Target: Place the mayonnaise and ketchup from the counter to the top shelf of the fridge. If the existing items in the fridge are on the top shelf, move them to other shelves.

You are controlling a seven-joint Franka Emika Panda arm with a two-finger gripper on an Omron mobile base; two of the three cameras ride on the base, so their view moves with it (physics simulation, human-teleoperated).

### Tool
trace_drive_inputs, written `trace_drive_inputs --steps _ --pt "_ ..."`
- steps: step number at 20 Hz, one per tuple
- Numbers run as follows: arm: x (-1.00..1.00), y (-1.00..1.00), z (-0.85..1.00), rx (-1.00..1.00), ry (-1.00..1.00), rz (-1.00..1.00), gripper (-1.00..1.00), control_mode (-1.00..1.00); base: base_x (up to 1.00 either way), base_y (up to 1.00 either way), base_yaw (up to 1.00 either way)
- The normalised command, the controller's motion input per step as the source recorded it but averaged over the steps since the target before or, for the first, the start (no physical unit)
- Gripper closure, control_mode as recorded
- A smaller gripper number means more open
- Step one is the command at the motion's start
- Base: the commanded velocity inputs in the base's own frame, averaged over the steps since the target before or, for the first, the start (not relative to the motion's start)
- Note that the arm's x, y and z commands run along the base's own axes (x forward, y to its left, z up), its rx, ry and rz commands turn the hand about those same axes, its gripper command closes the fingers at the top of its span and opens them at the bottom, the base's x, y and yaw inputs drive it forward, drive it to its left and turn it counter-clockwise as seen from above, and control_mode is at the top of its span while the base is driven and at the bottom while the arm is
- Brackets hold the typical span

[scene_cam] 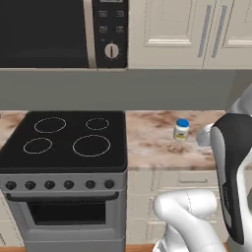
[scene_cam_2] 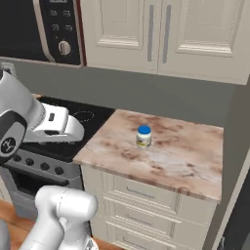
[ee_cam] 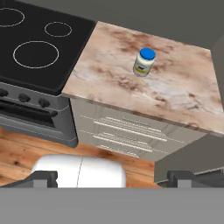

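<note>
The mayonnaise (scene_cam: 181, 129) is a small pale jar with a blue lid. It stands upright on the marbled counter (scene_cam: 152, 142), near its middle and toward the back wall. From the other side the mayonnaise (scene_cam_2: 143, 136) sits alone on the counter (scene_cam_2: 180, 161). In the hand view the jar (ee_cam: 144, 62) lies well ahead of and below my gripper (ee_cam: 113, 179). The two fingertips (ee_cam: 43, 178) stand wide apart with nothing between them, so the gripper is open. It hangs in front of the counter over the floor.
A black stove top (scene_cam: 69, 140) with an oven below adjoins the counter on the left. A microwave (scene_cam: 59, 32) and cream wall cabinets (scene_cam_2: 161, 34) hang above. Drawers (ee_cam: 127, 133) sit under the counter. A tall dark grey panel (scene_cam_2: 239, 146) borders the counter on the right.
</note>
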Motion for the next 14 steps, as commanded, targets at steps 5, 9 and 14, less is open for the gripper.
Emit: trace_drive_inputs --steps 5,9,14 --pt "0.0 0.0 0.0 0.0 0.0 0.0 -1.0 1.0 0.86 -0.16 -0.2" --pt "0.0 0.0 0.0 0.0 0.0 0.0 -1.0 1.0 0.46 -0.09 -0.17" --pt "0.11 -0.26 -0.21 -0.01 0.0 -0.07 -1.0 -1.0 0.09 -0.27 -0.1"
